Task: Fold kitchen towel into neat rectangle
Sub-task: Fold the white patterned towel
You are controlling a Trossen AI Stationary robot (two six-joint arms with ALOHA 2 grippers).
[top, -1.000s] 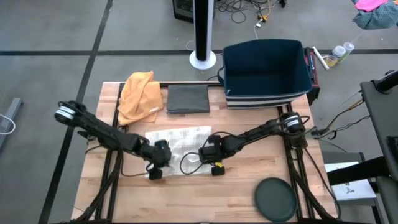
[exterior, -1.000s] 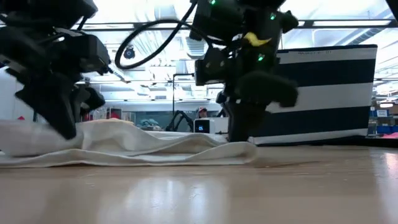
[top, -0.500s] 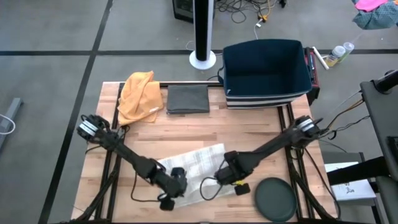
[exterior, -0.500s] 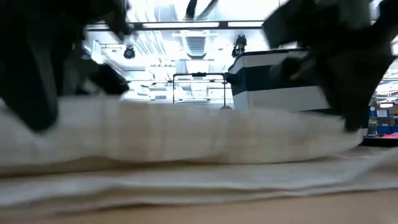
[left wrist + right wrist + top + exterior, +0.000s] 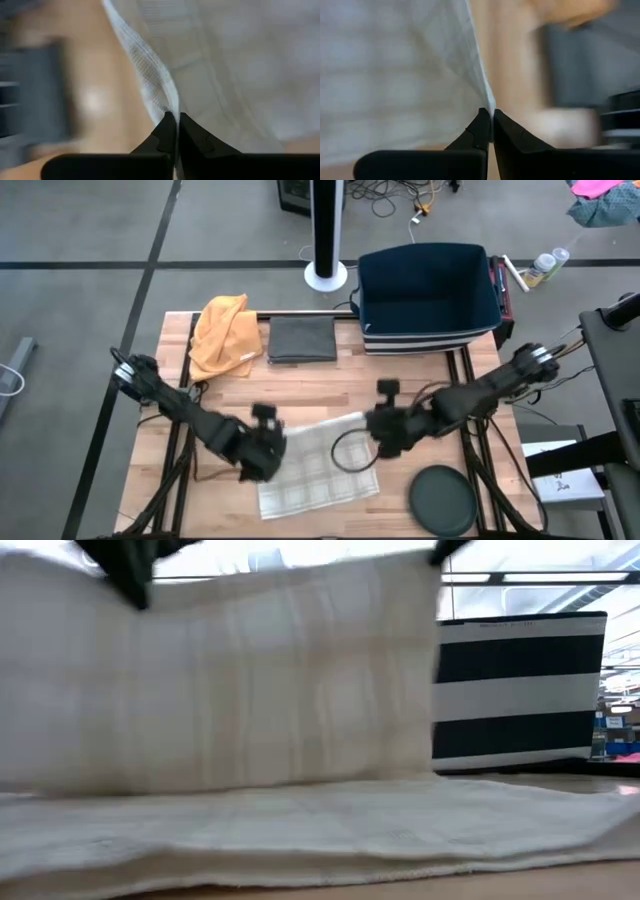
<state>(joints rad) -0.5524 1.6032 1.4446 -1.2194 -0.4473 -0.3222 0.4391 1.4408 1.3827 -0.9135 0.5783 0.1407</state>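
Note:
The white checked kitchen towel (image 5: 320, 465) hangs as a sheet (image 5: 230, 680) from both grippers. Its lower part (image 5: 300, 830) lies on the wooden table near the front edge. My left gripper (image 5: 266, 448) is shut on the towel's upper left corner and shows at the low view's top left (image 5: 125, 570). My right gripper (image 5: 378, 430) is shut on the upper right corner and shows at the top right (image 5: 445, 550). Both stand raised above the table. My left gripper pinches the towel's hemmed edge (image 5: 167, 102) at a corner between its two fingertips, slanting down from above. The cloth hangs below it, with the lower part on the table. My right gripper pinches the towel's edge (image 5: 487, 102) at the other upper corner between its fingertips, slanting down. The cloth between the two grippers is spread wide and hangs down to the table.
An orange cloth (image 5: 225, 330) and a folded dark grey cloth (image 5: 302, 338) lie at the table's far side. A navy bin (image 5: 430, 295) stands at the far right. A dark round plate (image 5: 442, 498) lies at the near right, close to the towel.
Both grippers dragged the towel toward the table's near edge, then rose and drew back toward the far side, staying shut. The held edge is lifted clear and the towel now hangs as a sheet. Its other end stays on the table near the front.

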